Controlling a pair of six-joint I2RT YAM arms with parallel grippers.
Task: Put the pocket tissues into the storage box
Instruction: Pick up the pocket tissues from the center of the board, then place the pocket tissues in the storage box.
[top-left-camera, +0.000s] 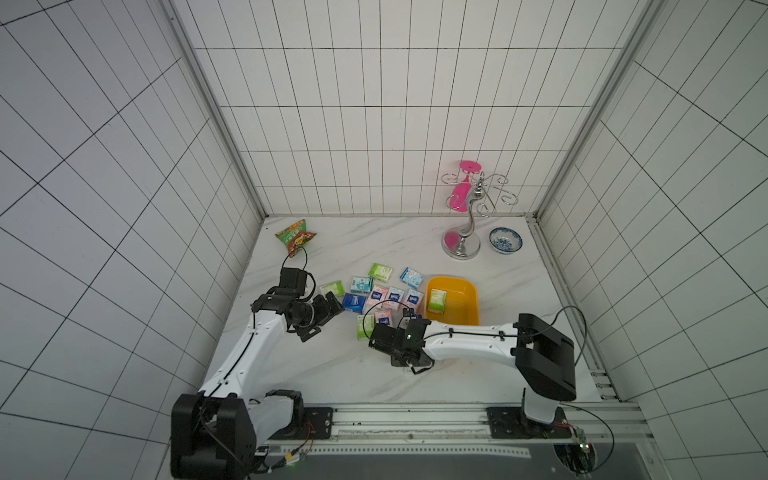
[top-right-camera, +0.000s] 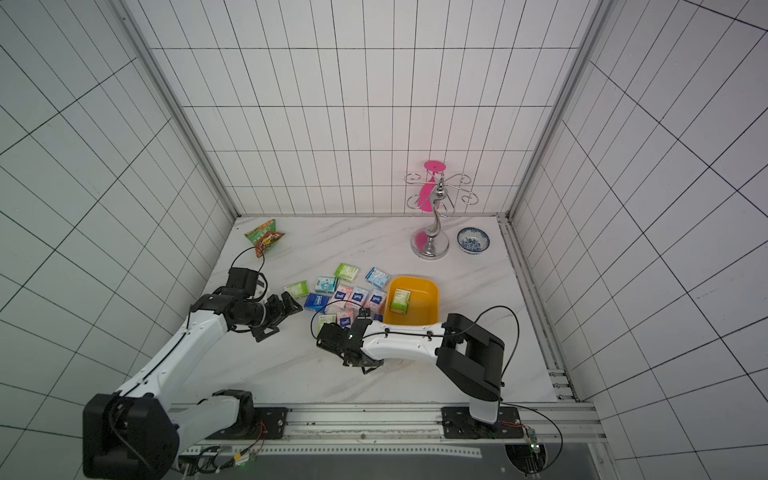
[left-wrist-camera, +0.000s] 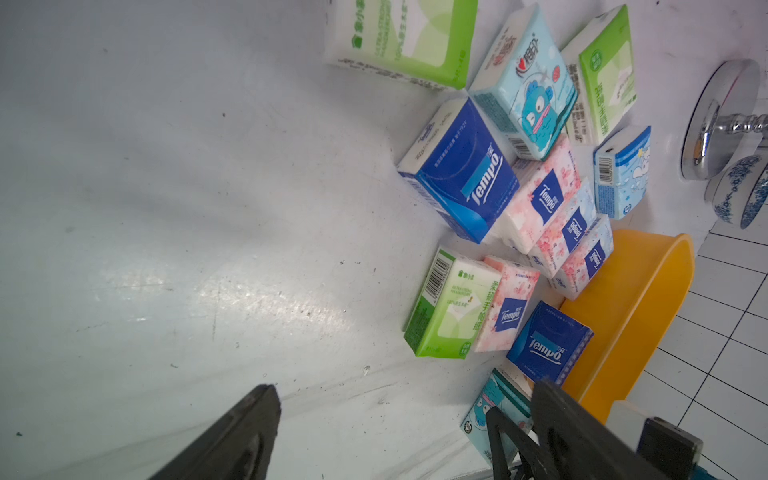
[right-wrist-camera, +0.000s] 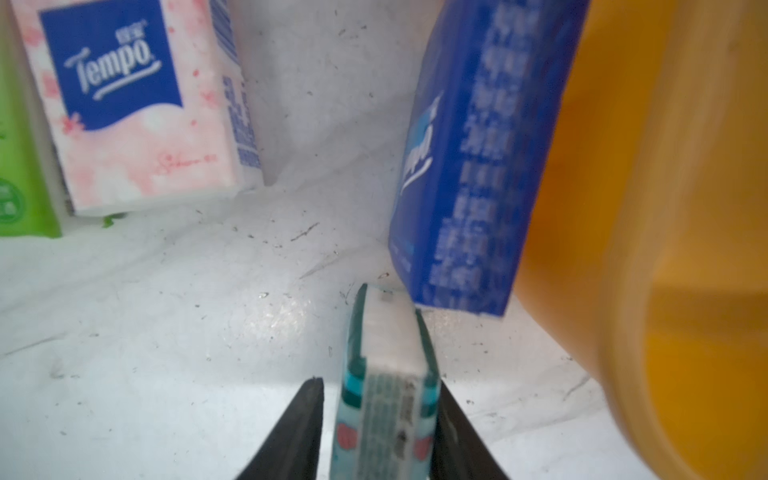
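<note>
**Top views.** The tabletop (top-left-camera: 332, 374) carries the box (top-left-camera: 467, 305) right of its middle. One green packet (top-left-camera: 436, 301) lies inside it, near the left wall. The other packets (top-left-camera: 380, 296) lie loose in a cluster at the middle of the tabletop, and the rightmost ones are just beside the box. My left gripper (top-left-camera: 332, 308) hangs at the cluster's left side with its jaws wide apart, holding nothing. My right gripper (top-left-camera: 410, 319) sits low at the box's near-left corner, over the cluster's near end. In both top views its jaws are too small to read. A snack bag (top-left-camera: 296, 237) lies in the far-left corner. A rack (top-left-camera: 461, 245) and a bowl (top-left-camera: 505, 240) stand toward the far-right corner.

**Left wrist view.** My left fingers (left-wrist-camera: 249, 432) stand far apart over bare tabletop with nothing between them. A dark blue packet (left-wrist-camera: 548, 347) touches the box wall. A teal packet (left-wrist-camera: 492, 405) stands tilted at the cluster's near end.

**Right wrist view.** The teal packet stands on edge between my right fingers (right-wrist-camera: 457, 432). One finger lies against it and a thin slit shows at the other, so I cannot tell whether the jaws clamp it. The dark blue packet leans against the box. A pink packet (right-wrist-camera: 137, 104) lies apart.
</note>
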